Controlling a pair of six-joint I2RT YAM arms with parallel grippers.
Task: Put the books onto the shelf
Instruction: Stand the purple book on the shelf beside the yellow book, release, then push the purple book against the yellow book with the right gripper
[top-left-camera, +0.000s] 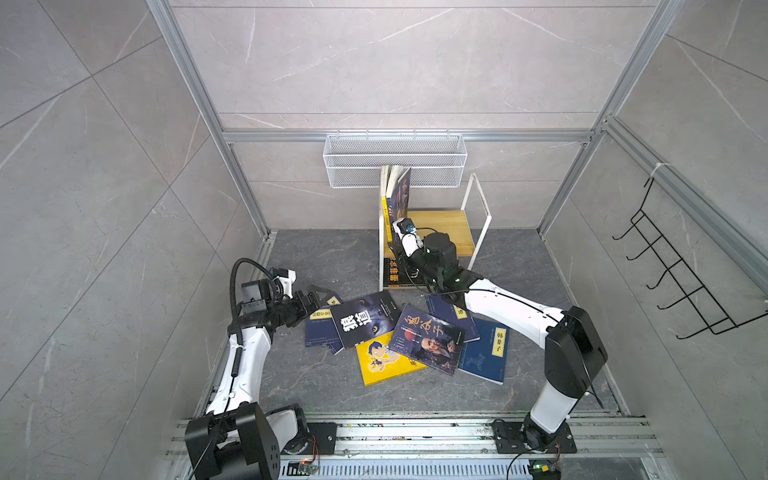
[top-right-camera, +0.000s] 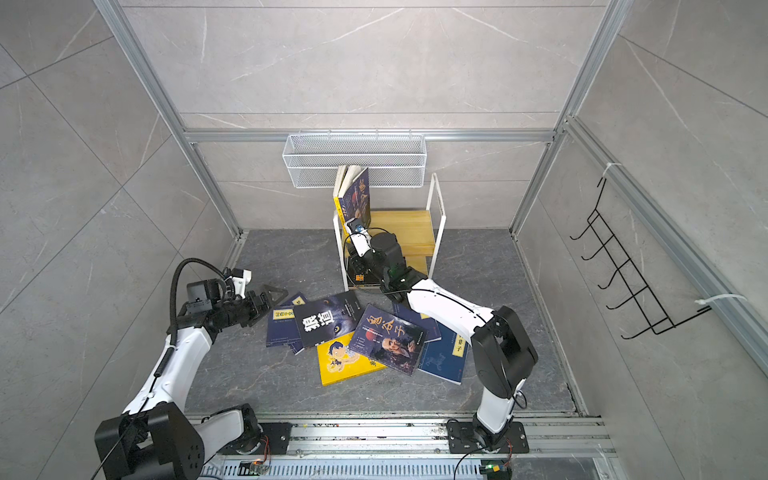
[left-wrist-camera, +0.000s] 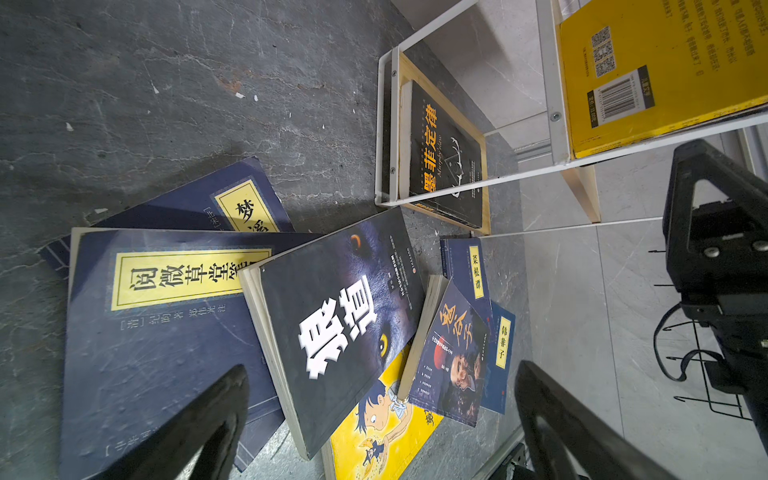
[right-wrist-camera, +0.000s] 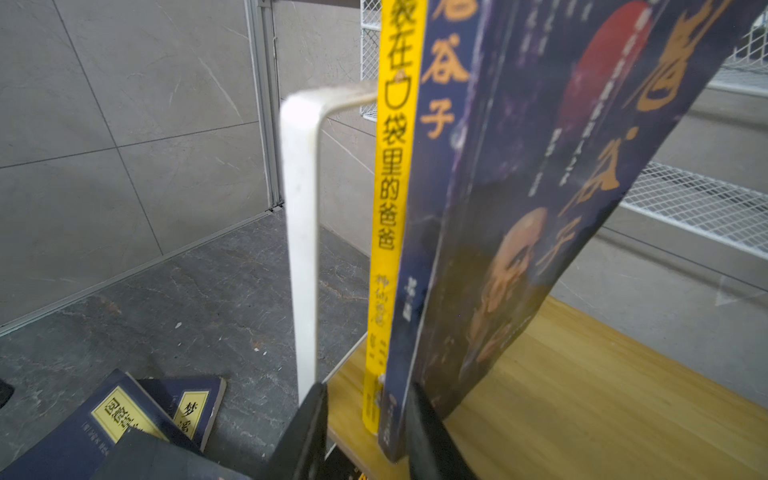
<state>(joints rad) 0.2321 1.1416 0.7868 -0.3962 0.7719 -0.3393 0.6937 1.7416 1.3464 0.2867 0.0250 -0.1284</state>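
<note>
The shelf (top-left-camera: 442, 224) stands at the back of the floor, with light boards in a white frame. Two books stand at its left end: a yellow-spined one (right-wrist-camera: 392, 166) and a navy portrait-cover one (right-wrist-camera: 540, 187) leaning right. My right gripper (right-wrist-camera: 368, 395) straddles their lower spines; its jaws stand apart, the left finger clear of the yellow spine, the right finger against the navy cover. A black book (left-wrist-camera: 444, 153) lies on the lower tier. Several books lie on the floor, among them a black wolf cover (top-left-camera: 365, 318) and a yellow cartoon cover (top-left-camera: 378, 361). My left gripper (left-wrist-camera: 382, 374) hangs open over their left side.
A white wire mesh basket (top-left-camera: 395, 160) hangs on the back wall just above the shelf. A black wire hook rack (top-left-camera: 681, 274) hangs on the right wall. Aluminium rails (top-left-camera: 415, 432) carrying both arm bases run along the front edge.
</note>
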